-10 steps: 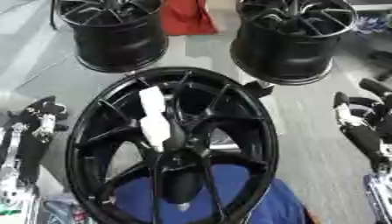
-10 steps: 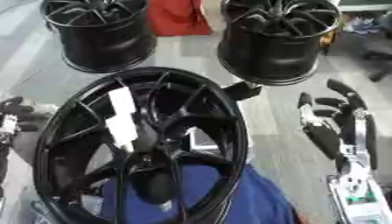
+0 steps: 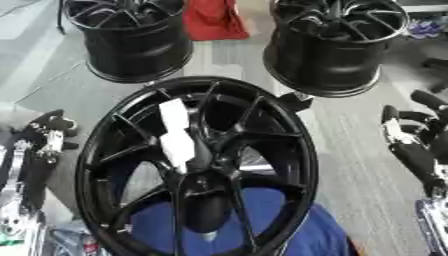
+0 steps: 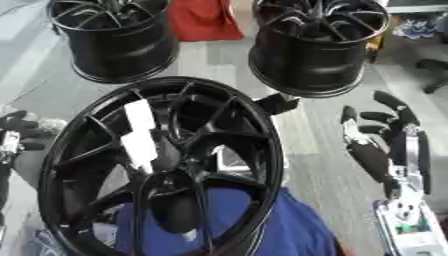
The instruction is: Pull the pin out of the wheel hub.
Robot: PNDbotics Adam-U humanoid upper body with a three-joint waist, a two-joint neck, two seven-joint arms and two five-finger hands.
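The pin cannot be made out for certain: what shows at the middle of the large glossy black spoked wheel (image 3: pixel 197 165) is a white oblong piece (image 3: pixel 176 134) lying up one spoke from the hub (image 3: pixel 203 170), and that may be the pin or a tag on it. The wheel stands nearest the robot, over a blue cloth (image 3: pixel 262 225); whether a bench or the floor carries it I cannot tell. Two more black wheels (image 3: pixel 131 40) stand well apart behind it, a red thing (image 3: pixel 213 20) between them. The left hand (image 3: pixel 48 132) rests just beside the wheel's left rim, fingers curled on nothing. The right hand (image 4: pixel 385 135) is off to the wheel's right, fingers bent and apart. The wheel looks heavy and stiff, unlikely to shift. The white piece looks small, light and rigid; I would pinch its free upper end and draw it straight away from the hub, since the glossy spokes crowd the fingers there
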